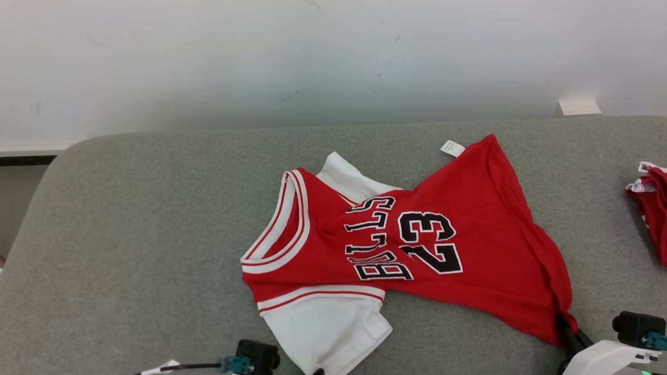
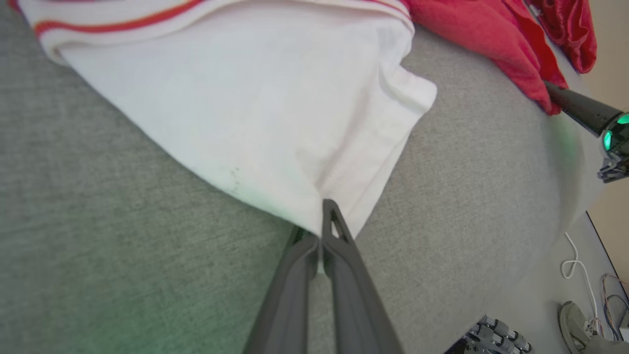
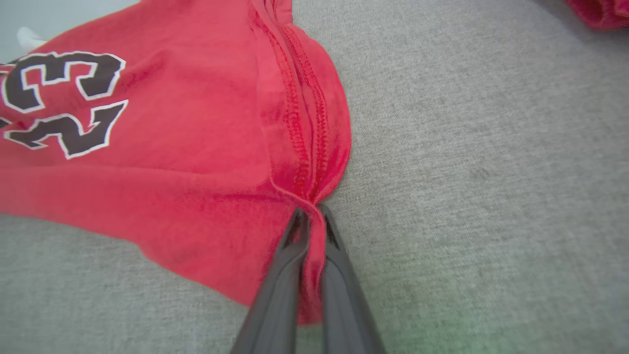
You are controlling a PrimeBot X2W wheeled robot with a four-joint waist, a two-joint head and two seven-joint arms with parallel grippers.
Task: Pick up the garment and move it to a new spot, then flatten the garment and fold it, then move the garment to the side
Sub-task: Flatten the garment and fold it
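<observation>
The garment is a red jersey with white sleeves, black "BULLS" and "23" on its chest, lying spread and a little rumpled on the grey cushion. My left gripper is shut on the near corner of the white sleeve. At the bottom edge of the head view its fingertip just shows under that sleeve. My right gripper is shut on the garment's red hem at its near right corner. In the head view that gripper sits at the lower right.
Another red and white piece of clothing lies at the cushion's right edge. A pale wall rises behind the cushion. In the left wrist view, cables and a shoe lie on the floor beyond the cushion.
</observation>
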